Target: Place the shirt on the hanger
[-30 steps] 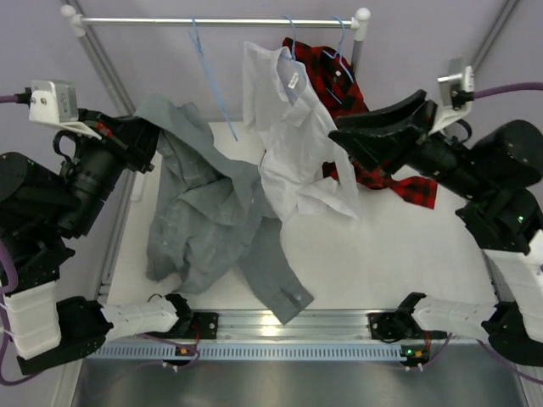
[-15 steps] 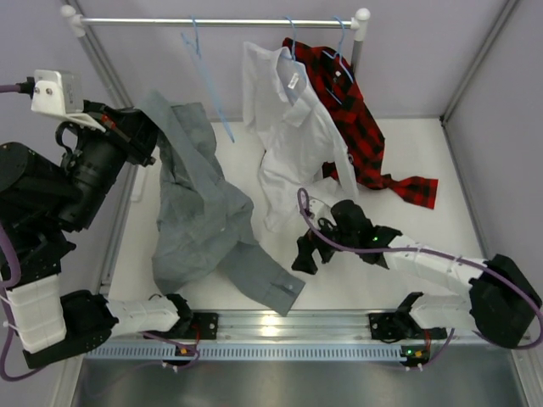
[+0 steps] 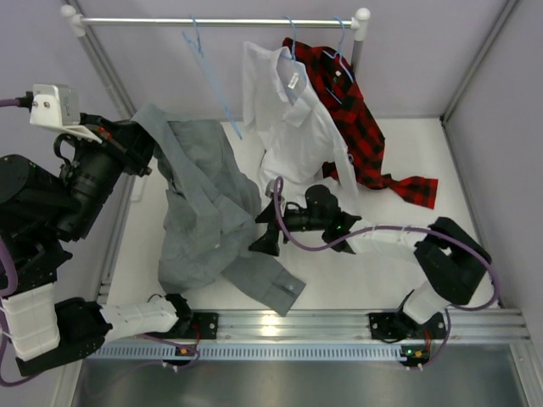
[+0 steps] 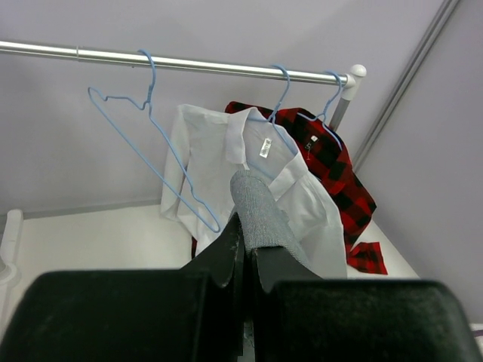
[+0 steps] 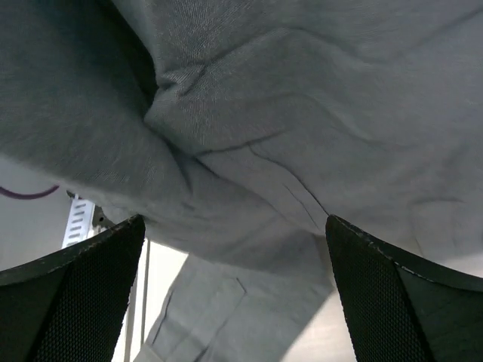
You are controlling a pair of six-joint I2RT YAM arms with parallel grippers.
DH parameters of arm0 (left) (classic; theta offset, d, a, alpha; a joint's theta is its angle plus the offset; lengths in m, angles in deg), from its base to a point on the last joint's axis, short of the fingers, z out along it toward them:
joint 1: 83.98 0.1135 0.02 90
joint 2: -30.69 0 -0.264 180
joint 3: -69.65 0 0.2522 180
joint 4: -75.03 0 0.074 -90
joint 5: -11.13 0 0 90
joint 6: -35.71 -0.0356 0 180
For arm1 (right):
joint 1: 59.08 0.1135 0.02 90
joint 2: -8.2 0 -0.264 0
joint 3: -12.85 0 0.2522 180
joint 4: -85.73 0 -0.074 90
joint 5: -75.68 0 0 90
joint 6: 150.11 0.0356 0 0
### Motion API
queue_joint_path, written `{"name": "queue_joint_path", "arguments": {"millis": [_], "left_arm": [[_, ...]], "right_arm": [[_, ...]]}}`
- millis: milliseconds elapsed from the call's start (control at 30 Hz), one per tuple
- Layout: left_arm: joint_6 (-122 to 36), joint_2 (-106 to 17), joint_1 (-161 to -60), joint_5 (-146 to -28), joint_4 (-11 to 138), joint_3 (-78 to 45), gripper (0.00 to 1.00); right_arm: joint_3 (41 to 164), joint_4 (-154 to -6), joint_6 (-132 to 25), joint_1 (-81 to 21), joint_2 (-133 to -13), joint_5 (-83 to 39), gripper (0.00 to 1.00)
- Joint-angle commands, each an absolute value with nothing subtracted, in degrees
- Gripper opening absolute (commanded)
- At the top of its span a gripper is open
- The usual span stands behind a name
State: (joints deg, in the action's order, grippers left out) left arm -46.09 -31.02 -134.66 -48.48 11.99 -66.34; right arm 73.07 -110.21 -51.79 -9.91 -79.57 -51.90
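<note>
Fingers of the left gripper (image 4: 245, 240) are pinched tight on a fold of the shirt (image 3: 204, 212), a plain grey button-up. It hangs rumpled from that grip and pools on the table (image 3: 399, 161), one cuffed sleeve trailing toward the near edge. Above, the hanger (image 3: 212, 80), thin and light blue, dangles bare from the rail (image 3: 153, 21). The right gripper (image 3: 265, 237), fingers spread wide, sits against the shirt's right edge.

Three shirts (image 3: 204, 212) (image 3: 297, 136) (image 3: 361, 127), three hangers (image 4: 151, 83) (image 4: 284, 87) (image 4: 329, 94), one rail (image 4: 211, 63).

Plaid shirt (image 3: 363, 127) half behind white shirt (image 3: 297, 136) (grey shirt (image 5: 302, 113) past the right wrist view's edges)
</note>
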Motion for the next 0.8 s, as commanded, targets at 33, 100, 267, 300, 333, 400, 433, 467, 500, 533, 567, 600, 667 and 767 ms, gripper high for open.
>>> {"name": "queue_joint_path", "arguments": {"millis": [33, 100, 267, 300, 333, 400, 433, 467, 500, 533, 567, 600, 667, 767], "left_arm": [[-44.7, -31.6, -134.6, -47.1, 14.5, -66.4, 0.00], [-44.6, -31.8, -134.6, -45.8, 14.5, -66.5, 0.00], [-45.7, -31.7, -134.6, -42.4, 14.5, -65.8, 0.00], [-45.7, -31.5, -134.6, -41.9, 14.5, -65.7, 0.00], [-45.6, -31.4, -134.7, -41.9, 14.6, -65.6, 0.00], [-45.3, -31.4, -134.6, -42.7, 14.6, -65.3, 0.00], [-45.2, -31.4, -134.6, -42.9, 14.6, -65.3, 0.00], [-45.2, -31.4, -134.6, -43.0, 14.5, -65.3, 0.00], [-45.1, -31.2, -134.6, -43.0, 14.5, -65.2, 0.00], [-45.1, -31.2, -134.7, -42.9, 14.5, -65.0, 0.00], [-45.1, -31.1, -134.6, -42.9, 14.5, -65.0, 0.00], [-45.1, -31.0, -134.6, -42.9, 14.5, -64.7, 0.00], [-44.7, -30.7, -134.6, -42.9, 14.6, -64.4, 0.00], [-44.4, -30.8, -134.7, -41.3, 14.6, -64.3, 0.00]], "right_arm": [[75.2, -130.9, -46.2, -7.1, -89.4, -53.9, 0.99], [75.7, -139.0, -41.0, -7.1, -91.6, -55.7, 0.92], [70.4, -157.8, -30.9, -6.7, -93.2, -60.1, 0.89], [70.3, -157.9, -31.0, -6.4, -93.2, -60.3, 0.92], [71.0, -156.0, -31.9, -6.2, -93.0, -59.0, 0.94], [72.2, -149.9, -37.9, -5.1, -92.4, -55.2, 0.96], [74.3, -144.2, -39.4, -4.7, -92.7, -52.3, 0.97], [75.7, -142.1, -40.8, -4.3, -93.2, -51.5, 0.97], [77.9, -140.6, -41.2, -4.1, -93.7, -49.8, 0.97], [78.6, -138.5, -41.7, -3.7, -94.4, -48.4, 0.97], [79.2, -137.7, -43.1, -3.0, -94.8, -46.6, 0.96], [80.0, -136.9, -43.8, -2.7, -95.1, -44.7, 0.95], [80.8, -135.6, -44.5, -2.0, -96.2, -38.9, 0.85], [80.2, -136.7, -43.8, -2.1, -96.5, -34.3, 0.38]]}}
